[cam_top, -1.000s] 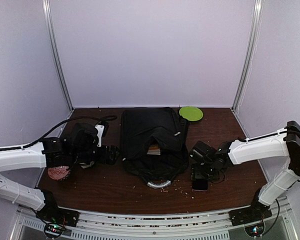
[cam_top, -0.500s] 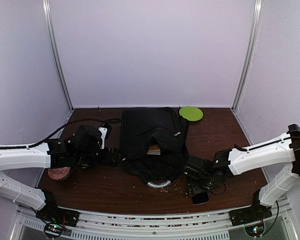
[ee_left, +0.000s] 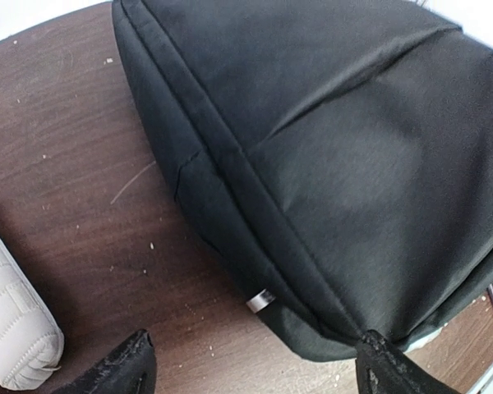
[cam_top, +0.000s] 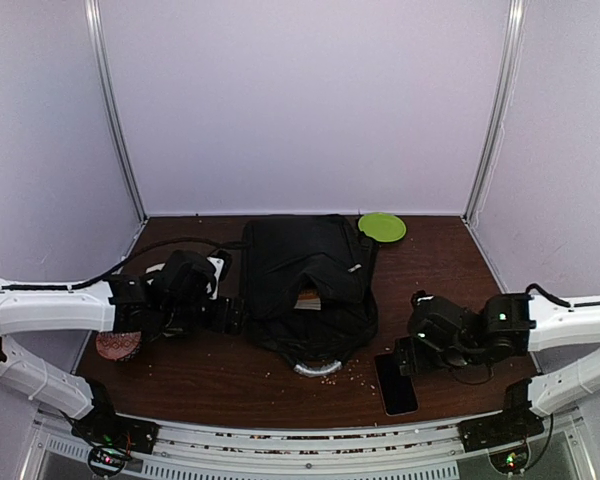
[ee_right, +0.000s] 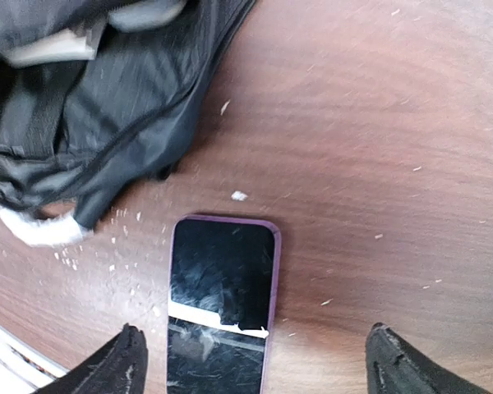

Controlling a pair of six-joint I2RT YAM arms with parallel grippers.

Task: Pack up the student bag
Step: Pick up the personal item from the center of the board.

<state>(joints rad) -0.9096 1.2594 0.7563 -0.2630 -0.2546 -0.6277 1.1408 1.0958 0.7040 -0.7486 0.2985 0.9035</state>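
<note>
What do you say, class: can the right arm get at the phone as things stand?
Probably yes. The phone lies flat and uncovered, clear of the student bag, and the right tool hangs open just over it with nothing between.

The top external camera is looking down from high behind the near edge, taking in the whole bench [cam_top: 450,270] from far off. The left wrist camera is facing the side of the student bag [ee_left: 337,148] at close range, while the right wrist camera is looking steeply down at a phone [ee_right: 222,304] and the bag's near edge. All three are sharing the bag.
</note>
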